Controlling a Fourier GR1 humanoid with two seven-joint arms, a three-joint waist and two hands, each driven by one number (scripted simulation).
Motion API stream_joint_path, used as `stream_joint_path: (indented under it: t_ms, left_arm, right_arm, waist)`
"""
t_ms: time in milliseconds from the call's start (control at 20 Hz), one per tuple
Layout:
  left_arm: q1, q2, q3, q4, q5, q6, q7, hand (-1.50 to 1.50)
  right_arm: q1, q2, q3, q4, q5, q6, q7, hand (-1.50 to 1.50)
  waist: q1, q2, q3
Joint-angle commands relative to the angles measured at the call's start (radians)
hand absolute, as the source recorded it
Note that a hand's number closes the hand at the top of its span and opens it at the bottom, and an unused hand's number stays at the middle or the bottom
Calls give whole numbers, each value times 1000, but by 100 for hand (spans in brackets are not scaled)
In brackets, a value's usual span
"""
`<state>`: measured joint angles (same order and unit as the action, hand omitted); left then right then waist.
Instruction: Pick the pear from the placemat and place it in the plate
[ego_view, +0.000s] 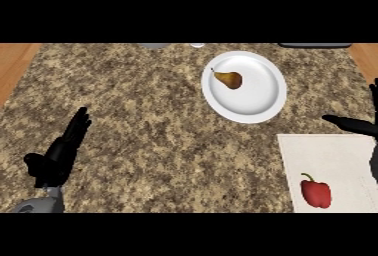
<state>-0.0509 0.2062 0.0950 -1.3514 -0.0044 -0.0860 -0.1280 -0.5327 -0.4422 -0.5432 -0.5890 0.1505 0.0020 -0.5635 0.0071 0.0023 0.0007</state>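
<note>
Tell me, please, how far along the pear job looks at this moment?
It looks essentially done: the pear lies on the white plate, off the placemat, where only a red pepper remains. Neither hand holds anything: the left hand rests open, and the right hand sits at the frame's edge. Nothing seems left.

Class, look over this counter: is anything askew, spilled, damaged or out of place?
Nothing stands out. The pear lies whole on the white plate, and the red pepper lies intact on the placemat. No spill shows on the counter.
</note>
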Motion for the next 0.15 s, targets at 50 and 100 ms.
stream_joint_path:
  t_ms: [50,100]
  left_arm:
    - [-65,-15,10,126,-21,-2,-65,0]
    - [-4,9,13,2,6,-27,-1,0]
  right_arm:
    - [-50,-71,4,161,-7,16,-97,-150]
    - [-33,-70,-16,209,-11,-12,-183,-150]
  waist:
    - [3,3,0]
    - [10,3,1]
